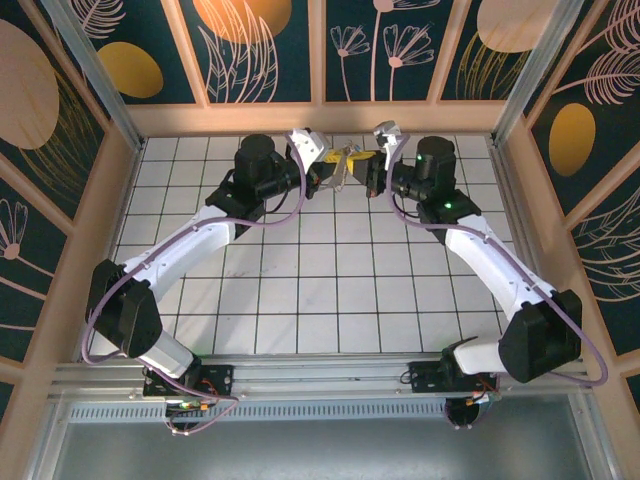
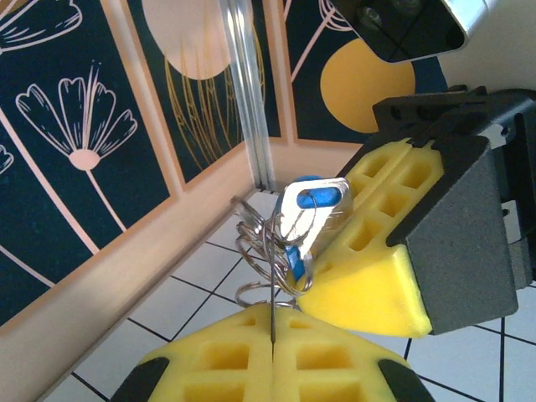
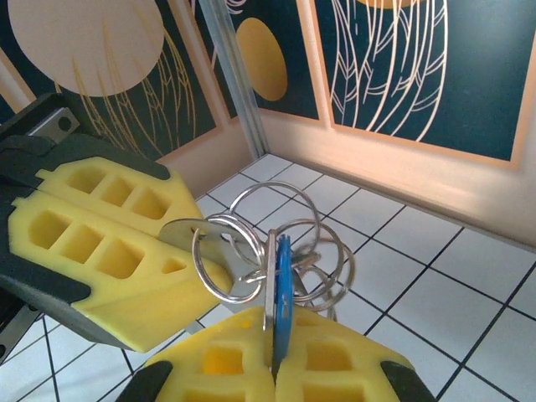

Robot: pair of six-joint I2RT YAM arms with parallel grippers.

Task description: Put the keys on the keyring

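While the left tool (image 2: 274, 331) pinches the keyring (image 2: 251, 247) steady above the far edge of the bench (image 1: 300, 290), the right tool (image 3: 274, 335) clamps the blue-headed key (image 3: 282, 285) against its coils, likely to thread it on.

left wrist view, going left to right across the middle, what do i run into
keyring → blue-headed key → right gripper
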